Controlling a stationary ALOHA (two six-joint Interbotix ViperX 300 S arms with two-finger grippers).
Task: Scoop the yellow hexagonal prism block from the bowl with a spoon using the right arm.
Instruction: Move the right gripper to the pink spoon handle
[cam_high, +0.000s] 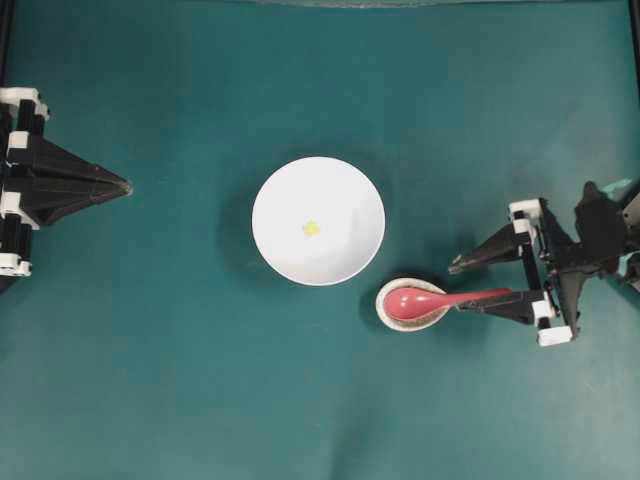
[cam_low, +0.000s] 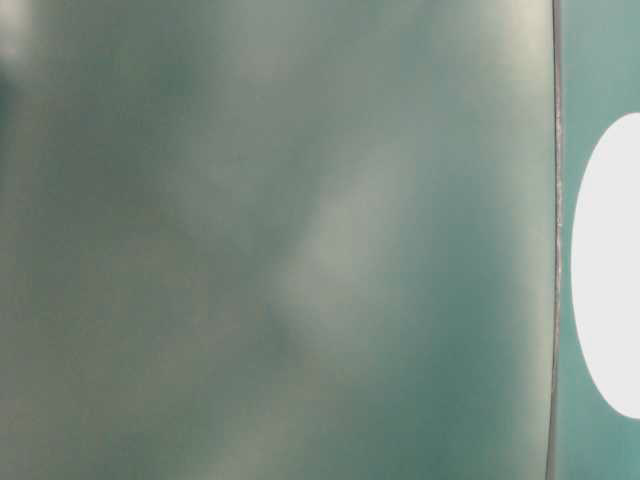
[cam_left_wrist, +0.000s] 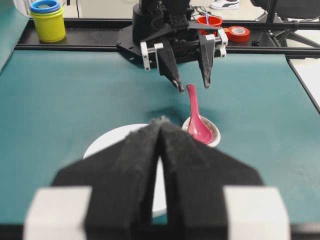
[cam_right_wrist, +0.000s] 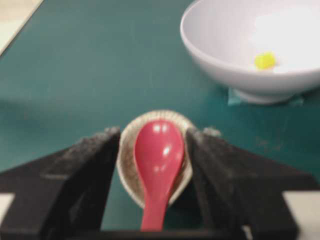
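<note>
Overhead: right gripper (cam_high: 470, 284) wide open astride spoon (cam_high: 430, 301) handle, nothing held; left gripper (cam_high: 122, 186) clenched. Block (cam_high: 311, 228) mid-bowl (cam_high: 350, 180). Risk: closing off-centre, spoon tips off rest (cam_high: 384, 312).

In the overhead view, the block (cam_high: 311, 228) lies in the bowl (cam_high: 318, 220) at frame centre, and the spoon (cam_high: 430, 300) rests on the spoon rest (cam_high: 386, 310) just lower right of the bowl.

Right gripper (cam_high: 470, 285) agape — left gripper (cam_high: 125, 186) pinched together.
</note>
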